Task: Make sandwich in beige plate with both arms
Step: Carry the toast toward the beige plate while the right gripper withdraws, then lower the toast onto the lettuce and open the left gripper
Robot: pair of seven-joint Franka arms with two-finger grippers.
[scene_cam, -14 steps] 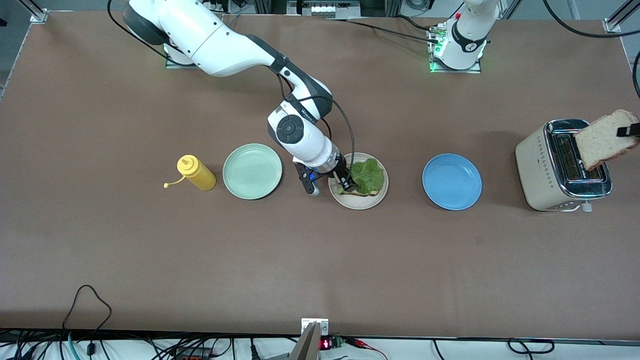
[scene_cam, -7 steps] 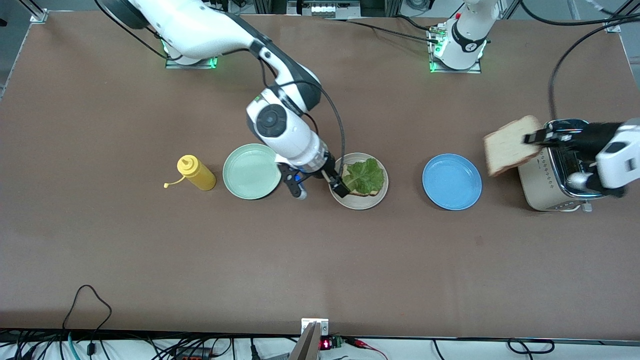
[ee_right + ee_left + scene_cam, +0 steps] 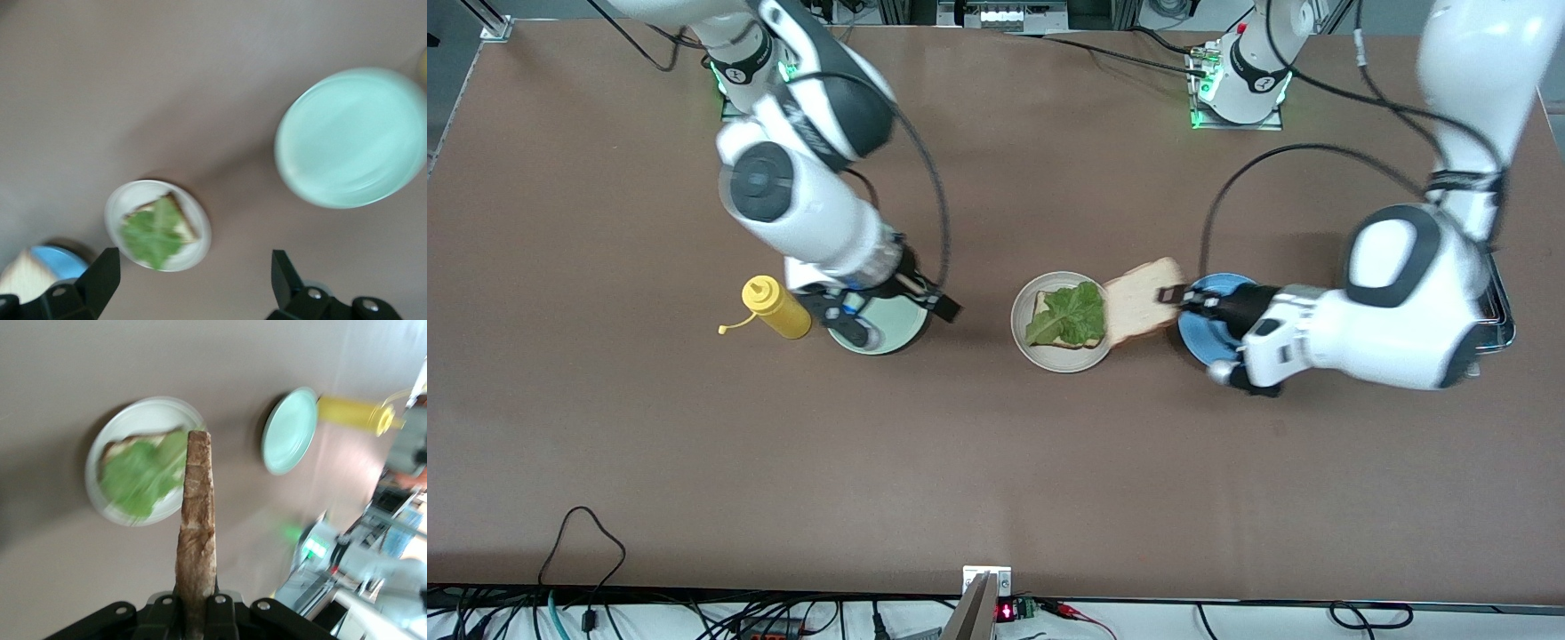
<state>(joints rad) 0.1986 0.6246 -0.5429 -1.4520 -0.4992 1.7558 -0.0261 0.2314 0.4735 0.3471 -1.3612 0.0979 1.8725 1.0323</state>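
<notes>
Since prev. frame, left tool (image 3: pixel 1172 294), pinching bread slice (image 3: pixel 1136 311), moved from toaster to beige plate (image 3: pixel 1027 342) edge. Right tool (image 3: pixel 935 300), spread, withdrew over green plate (image 3: pixel 889 331) (still moving). Centre slice over lettuce (image 3: pixel 1069 313), level, lower, then release.

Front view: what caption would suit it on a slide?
Left gripper carries bread slice toward lettuce-topped beige plate.

Bystanders on the brown table (image 3: pixel 996 462)

A yellow squeeze bottle (image 3: pixel 775 307) lies just beside the mint-green plate (image 3: pixel 889 331); a blue plate (image 3: pixel 1199 333) and a toaster (image 3: pixel 1498 311) sit toward the left arm's end.
</notes>
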